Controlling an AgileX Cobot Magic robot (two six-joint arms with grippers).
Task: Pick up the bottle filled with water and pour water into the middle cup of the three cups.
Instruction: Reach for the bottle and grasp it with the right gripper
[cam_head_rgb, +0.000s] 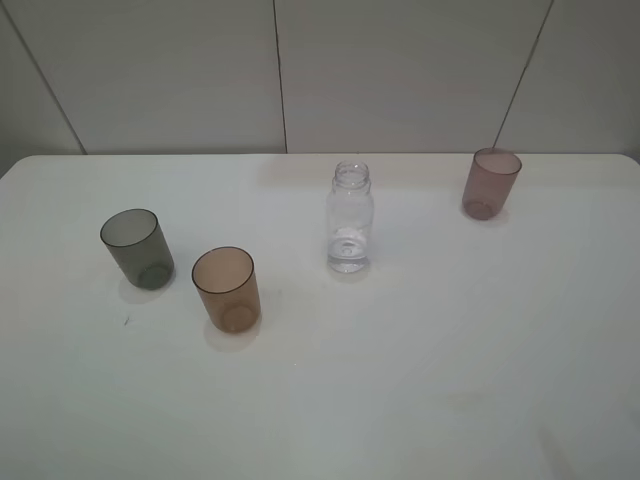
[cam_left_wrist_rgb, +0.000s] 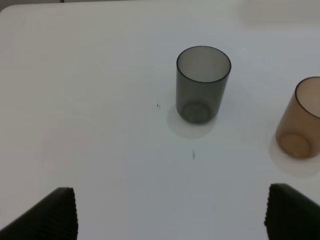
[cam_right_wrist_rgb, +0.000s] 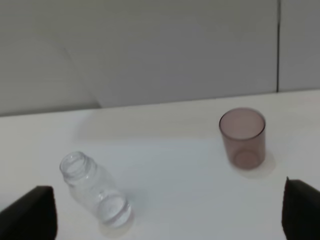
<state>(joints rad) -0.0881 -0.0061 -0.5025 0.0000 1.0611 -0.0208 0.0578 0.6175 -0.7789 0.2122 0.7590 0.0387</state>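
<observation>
Of my left gripper (cam_left_wrist_rgb: 170, 214) I see only two dark ribbed fingertips (cam_left_wrist_rgb: 59, 212), cut off by the picture edge. They are spread wide with nothing between them. My right gripper (cam_right_wrist_rgb: 167, 215) is likewise released, with just its dark tips showing at the corners of its wrist view, grasping nothing. Both arms are out of the high view.

The bottle (cam_head_rgb: 350, 218) stands upright and capless near the middle of the white surface (cam_head_rgb: 420, 380), toward the back. It is so clear that I cannot tell how much water it holds.

The middle cup (cam_head_rgb: 226, 289), orange-brown, stands to the bottle's left and nearer the front, apart from it. The left wrist view crops it at the edge. The smoky grey cup (cam_head_rgb: 137, 248) stands near it, further left, not touching. The mauve-pink cup (cam_head_rgb: 491, 183) stands well apart at the back right, by the pale panelled wall (cam_head_rgb: 400, 70).
</observation>
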